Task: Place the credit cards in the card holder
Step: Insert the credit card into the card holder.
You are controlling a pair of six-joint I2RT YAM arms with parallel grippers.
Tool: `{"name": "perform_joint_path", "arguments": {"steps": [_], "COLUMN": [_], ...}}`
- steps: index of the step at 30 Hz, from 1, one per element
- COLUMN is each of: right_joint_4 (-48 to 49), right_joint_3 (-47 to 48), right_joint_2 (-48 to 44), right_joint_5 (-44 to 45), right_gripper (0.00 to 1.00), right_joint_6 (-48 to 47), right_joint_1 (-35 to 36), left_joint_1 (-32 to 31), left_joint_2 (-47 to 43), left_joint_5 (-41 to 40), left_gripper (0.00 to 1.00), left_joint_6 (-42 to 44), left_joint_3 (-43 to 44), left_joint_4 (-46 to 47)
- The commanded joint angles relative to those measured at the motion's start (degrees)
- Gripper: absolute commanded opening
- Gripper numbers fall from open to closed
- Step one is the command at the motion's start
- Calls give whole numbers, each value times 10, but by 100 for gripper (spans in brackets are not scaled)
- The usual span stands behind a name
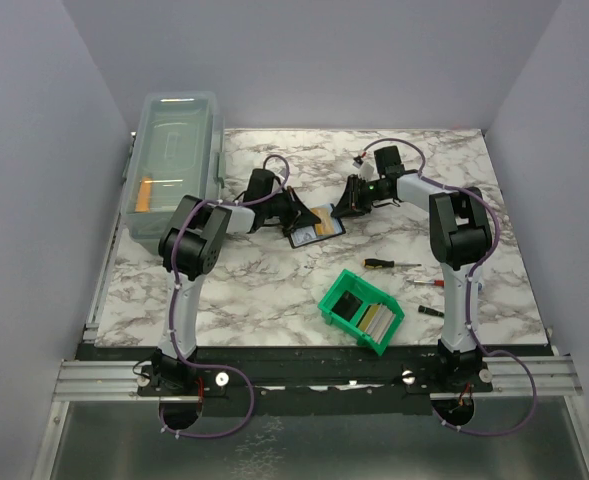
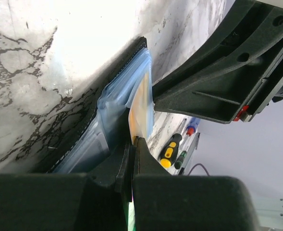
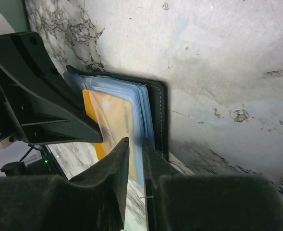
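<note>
L pincer (image 2: 133, 141): my fingers are pinched nearly together on the bottom edge of the orange card (image 2: 142, 103). The card stands up from my tips, its far end against the blue sleeves of the holder (image 3: 159, 113).

R pincer (image 3: 135, 144): narrow gap, clamped on the sleeve stack. One finger lies over the card face, the other over the blue leaves beside the black cover. Card edge and sleeves show in the slit between.

The two pincers come in from opposite sides, tips just apart, w/ card and holder between them.

The holder lies open on the marble table (image 1: 274, 290), mid-table and a bit toward the back.

Nearer my bases sits a green bin (image 1: 346, 326) w/ more cards (image 1: 377, 318) standing in it, grey, cream and dark. Screwdrivers (image 1: 389, 264) lie just right of the bin. A clear box (image 1: 174, 150) is at far left.
</note>
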Motion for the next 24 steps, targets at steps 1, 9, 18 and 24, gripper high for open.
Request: {"name": "perform_joint_path", "arguments": {"steps": [1, 9, 18, 24], "right_joint_4": [4, -11, -14, -15], "right_joint_3": [1, -3, -5, -7], "right_joint_2": [23, 7, 7, 5], "right_joint_5": [-10, 10, 13, 12], "right_gripper": [20, 17, 18, 18], "right_joint_6": [1, 0, -2, -1], "right_joint_1": [8, 8, 8, 8], "left_joint_1": [-11, -16, -29, -48], "left_joint_2": [32, -53, -99, -80], "left_joint_5": [-17, -145, -190, -206], "left_gripper": [4, 38, 63, 51], "left_joint_6": [-24, 5, 47, 51], "left_joint_3": [16, -36, -38, -6], "left_joint_4": [-28, -98, -170, -193]}}
